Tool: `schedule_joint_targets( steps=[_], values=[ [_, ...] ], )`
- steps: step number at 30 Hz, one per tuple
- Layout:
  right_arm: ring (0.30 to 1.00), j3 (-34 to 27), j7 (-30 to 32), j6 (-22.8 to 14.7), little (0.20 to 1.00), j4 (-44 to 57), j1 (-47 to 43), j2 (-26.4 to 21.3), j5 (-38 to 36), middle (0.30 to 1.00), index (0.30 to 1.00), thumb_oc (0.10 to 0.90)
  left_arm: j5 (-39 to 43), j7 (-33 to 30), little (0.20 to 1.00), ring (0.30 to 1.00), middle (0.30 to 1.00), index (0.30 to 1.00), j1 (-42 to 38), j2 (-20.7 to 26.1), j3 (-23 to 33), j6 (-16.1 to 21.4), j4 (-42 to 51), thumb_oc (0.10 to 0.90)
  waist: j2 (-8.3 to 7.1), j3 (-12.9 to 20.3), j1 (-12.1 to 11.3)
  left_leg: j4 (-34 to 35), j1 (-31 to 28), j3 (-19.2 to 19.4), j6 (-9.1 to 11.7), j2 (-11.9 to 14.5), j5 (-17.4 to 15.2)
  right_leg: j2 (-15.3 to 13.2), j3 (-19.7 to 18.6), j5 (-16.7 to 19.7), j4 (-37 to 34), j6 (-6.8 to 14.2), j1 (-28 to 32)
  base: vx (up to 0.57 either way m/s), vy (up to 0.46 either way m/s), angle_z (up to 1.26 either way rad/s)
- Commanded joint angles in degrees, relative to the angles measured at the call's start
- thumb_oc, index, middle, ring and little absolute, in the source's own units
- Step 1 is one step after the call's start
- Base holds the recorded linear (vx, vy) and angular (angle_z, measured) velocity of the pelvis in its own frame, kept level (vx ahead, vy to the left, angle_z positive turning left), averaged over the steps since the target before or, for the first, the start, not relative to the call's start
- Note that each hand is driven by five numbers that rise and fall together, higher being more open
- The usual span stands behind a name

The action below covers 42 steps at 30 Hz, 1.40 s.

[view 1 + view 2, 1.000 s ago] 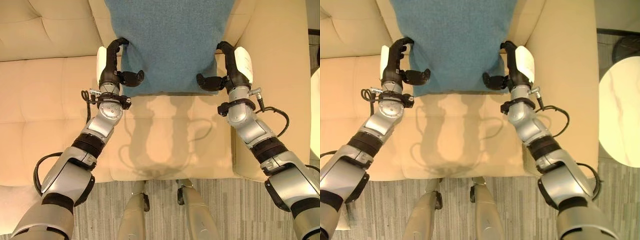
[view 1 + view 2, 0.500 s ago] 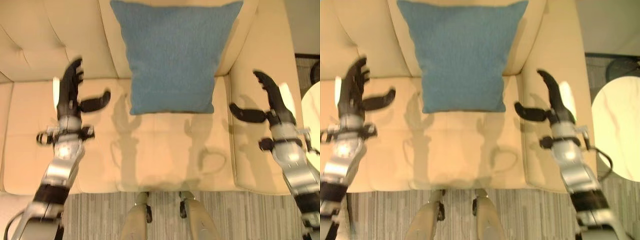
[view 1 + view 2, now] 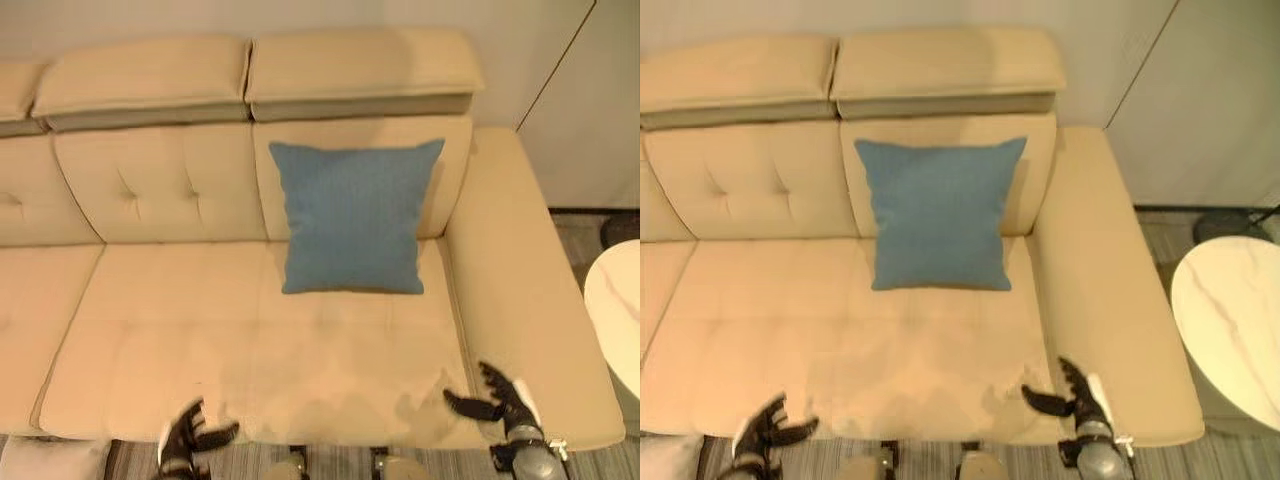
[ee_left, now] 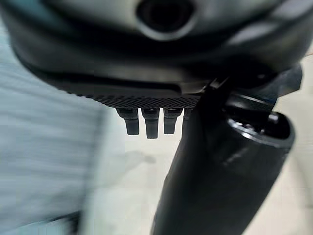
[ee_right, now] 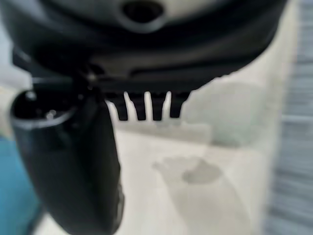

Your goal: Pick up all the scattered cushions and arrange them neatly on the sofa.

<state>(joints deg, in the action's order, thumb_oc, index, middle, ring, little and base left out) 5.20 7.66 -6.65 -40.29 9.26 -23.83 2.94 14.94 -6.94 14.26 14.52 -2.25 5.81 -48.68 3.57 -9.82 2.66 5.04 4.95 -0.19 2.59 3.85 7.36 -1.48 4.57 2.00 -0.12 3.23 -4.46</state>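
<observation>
A blue cushion (image 3: 353,216) stands upright against the back of the beige sofa (image 3: 180,330), on its right-hand seat. My left hand (image 3: 186,440) hangs open at the seat's front edge, far below the cushion and to its left. My right hand (image 3: 500,400) is open too, over the front right corner of the seat by the armrest. Nothing is held in either hand. In the wrist views the fingers (image 4: 149,125) of the left and the fingers (image 5: 142,108) of the right stick out straight over the sofa.
A round white marble table (image 3: 1230,330) stands to the right of the sofa's armrest (image 3: 520,300). Striped grey carpet (image 3: 920,455) runs along the sofa's front. A pale object (image 3: 50,460) lies at the lower left corner.
Both hands let go of the blue cushion and drew back to the seat's front edge. The camera has pulled back and up, so more of the sofa shows.
</observation>
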Motion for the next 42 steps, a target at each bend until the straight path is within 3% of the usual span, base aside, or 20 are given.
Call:
schedule_joint_targets(
  steps=[1,4,8,9,11,14,16,17,21,24,28,31,35,39,42],
  values=[
    [0.900,-0.2,2.1,-2.9,0.900,0.4,-4.1,-1.3,2.7,0.900,0.900,0.800,-3.2,0.1,0.900,0.900,0.900,0.900,-4.8,3.1,1.2,2.5,1.6,0.800,-4.48,1.2,-0.1,-3.3,-0.3,1.6,-1.1,-4.6,-6.0,2.3,-0.3,-6.7,-3.6,-0.5,4.4,-0.18,-0.045,0.23],
    [0.900,1.7,3.5,-1.9,0.900,-4.7,-6.7,-0.6,2.1,0.900,0.900,0.800,-4.7,-0.9,0.900,0.900,0.900,0.900,-8.0,2.8,-1.0,2.6,-2.3,0.800,-5.67,-0.9,-0.5,-10.3,3.2,2.8,-0.4,-5.1,-8.2,1.3,0.7,-5.7,-3.6,-0.8,3.4,-0.32,-0.033,0.31],
    [0.900,3.4,3.8,-0.7,0.900,-10.6,-8.8,0.4,2.8,0.900,0.900,0.800,-6.1,-1.1,0.900,0.900,0.900,0.900,-10.1,1.6,-2.4,2.6,-5.2,0.800,-7.16,-0.9,0.1,-20.1,0.7,4.3,-1.7,-6.4,-16.3,-0.4,2.6,-3.6,-3.6,-0.4,1.7,-0.19,0.018,0.28],
    [0.900,3.4,3.8,-0.7,0.900,-10.7,-8.9,0.5,2.8,0.900,0.900,0.800,-6.1,-1.1,0.900,0.900,0.900,0.900,-10.2,1.6,-2.4,2.6,-5.3,0.800,-7.22,-0.8,0.2,-20.1,0.8,4.3,-1.7,-6.4,-16.2,-0.5,2.7,-3.6,-3.6,-0.4,1.6,-0.13,0.051,0.23],
    [0.900,3.8,3.9,-0.2,0.900,-13.8,-9.6,1.2,3.0,0.900,0.900,0.800,-6.6,-0.8,0.900,0.900,0.900,0.900,-11.0,0.9,-3.3,2.6,-6.8,0.800,-6.73,0.6,1.3,-17.3,-5.1,4.7,-1.9,-6.9,-19.0,-0.2,3.6,-2.2,-3.6,0.2,0.0,-0.10,0.073,0.06],
    [0.900,3.6,3.9,0.0,0.900,-14.8,-9.8,1.6,2.7,0.900,0.900,0.800,-6.9,-0.8,0.900,0.900,0.900,0.900,-11.3,0.7,-3.8,2.4,-6.6,0.800,-6.31,0.8,2.1,-15.3,-7.1,4.8,-2.3,-7.0,-19.4,0.1,4.1,-1.4,-3.3,0.5,-0.9,-0.10,0.069,0.23],
    [0.900,3.7,4.0,0.5,0.900,-15.8,-10.8,2.0,2.6,0.900,0.900,0.800,-7.6,-0.9,0.900,0.900,0.900,0.900,-12.8,0.4,-4.9,2.2,-7.1,0.800,-5.94,0.7,2.8,-11.2,-8.2,5.0,-2.8,-7.3,-19.1,0.0,4.4,0.4,-3.4,1.2,-3.0,-0.25,0.131,0.37],
    [0.900,5.2,4.7,1.0,0.900,-16.9,-12.4,2.7,3.3,0.900,0.900,0.800,-8.6,-1.5,0.900,0.900,0.900,0.900,-14.5,0.4,-6.4,2.3,-7.1,0.800,-6.52,-0.3,2.7,-8.1,-6.9,2.6,-3.9,-9.3,-17.7,-0.4,4.3,3.2,-3.4,2.9,-6.5,-0.25,0.104,0.09],
    [0.900,7.0,4.3,1.8,0.900,-17.9,-13.6,3.2,4.9,0.900,0.900,0.800,-9.3,-1.5,0.900,0.900,0.900,0.900,-15.4,0.7,-6.5,2.0,-8.2,0.800,-6.86,-1.2,2.0,-5.4,-6.5,1.6,-4.8,-9.4,-15.5,-1.0,3.8,3.2,-1.2,3.9,-8.5,-0.25,0.072,-0.15],
    [0.900,7.6,4.3,2.2,0.900,-18.7,-15.0,3.6,4.2,0.900,0.900,0.800,-10.0,-1.7,0.900,0.900,0.900,0.900,-16.9,1.6,-6.8,1.5,-10.4,0.800,-6.41,-3.1,2.1,-4.4,-5.0,0.6,-5.2,-8.4,-12.6,-0.1,-2.3,0.9,5.6,5.2,-10.6,-0.30,0.032,0.01],
    [0.900,7.3,3.9,2.2,0.900,-20.8,-14.3,4.2,2.7,0.900,0.900,0.800,-10.3,-1.7,0.900,0.900,0.900,0.900,-17.0,2.0,-6.9,0.9,-13.1,0.800,-5.63,-2.3,0.9,-3.7,-2.1,-1.2,-5.3,-7.4,-9.8,0.5,-6.8,-4.2,14.0,2.9,-7.1,-0.25,-0.027,0.22],
    [0.900,7.1,3.6,2.2,0.900,-22.5,-13.3,5.5,1.9,0.900,0.900,0.800,-10.7,-1.8,0.900,0.900,0.900,0.900,-16.8,2.4,-6.6,0.3,-14.7,0.800,-5.91,-0.6,-0.2,-3.9,0.5,-3.4,-4.7,-6.7,-8.1,1.2,-10.4,-7.8,18.4,2.5,-3.0,-0.16,-0.118,0.60],
    [0.900,7.2,3.5,2.2,0.900,-22.2,-13.7,6.0,1.0,0.900,0.900,0.800,-10.3,-2.2,0.900,0.900,0.900,0.900,-16.5,2.7,-6.2,0.2,-14.7,0.800,-7.25,0.7,-1.7,-3.9,3.0,-3.8,-3.7,-6.5,-6.6,0.4,-10.2,-9.3,11.7,1.9,2.2,-0.14,-0.177,0.47],
    [0.900,8.3,4.1,2.2,0.900,-21.3,-15.2,5.7,0.2,0.900,0.900,0.800,-8.7,-2.3,0.900,0.900,0.900,0.900,-16.7,2.6,-6.1,0.4,-14.7,0.800,-8.10,0.1,-2.1,-5.1,7.9,-4.0,-1.2,-5.0,-2.6,3.1,-11.7,-10.5,5.4,-0.3,2.8,-0.22,-0.215,0.51],
    [0.900,9.0,4.5,2.5,0.900,-20.4,-16.1,4.9,0.2,0.900,0.900,0.800,-8.1,-2.6,0.900,0.900,0.900,0.900,-16.9,2.1,-6.7,0.0,-15.0,0.800,-8.21,-1.7,-1.2,-5.8,10.3,0.0,-0.5,-3.7,-1.4,3.7,-8.7,-9.6,3.5,-1.3,2.2,-0.26,-0.156,0.63]
  ],
)
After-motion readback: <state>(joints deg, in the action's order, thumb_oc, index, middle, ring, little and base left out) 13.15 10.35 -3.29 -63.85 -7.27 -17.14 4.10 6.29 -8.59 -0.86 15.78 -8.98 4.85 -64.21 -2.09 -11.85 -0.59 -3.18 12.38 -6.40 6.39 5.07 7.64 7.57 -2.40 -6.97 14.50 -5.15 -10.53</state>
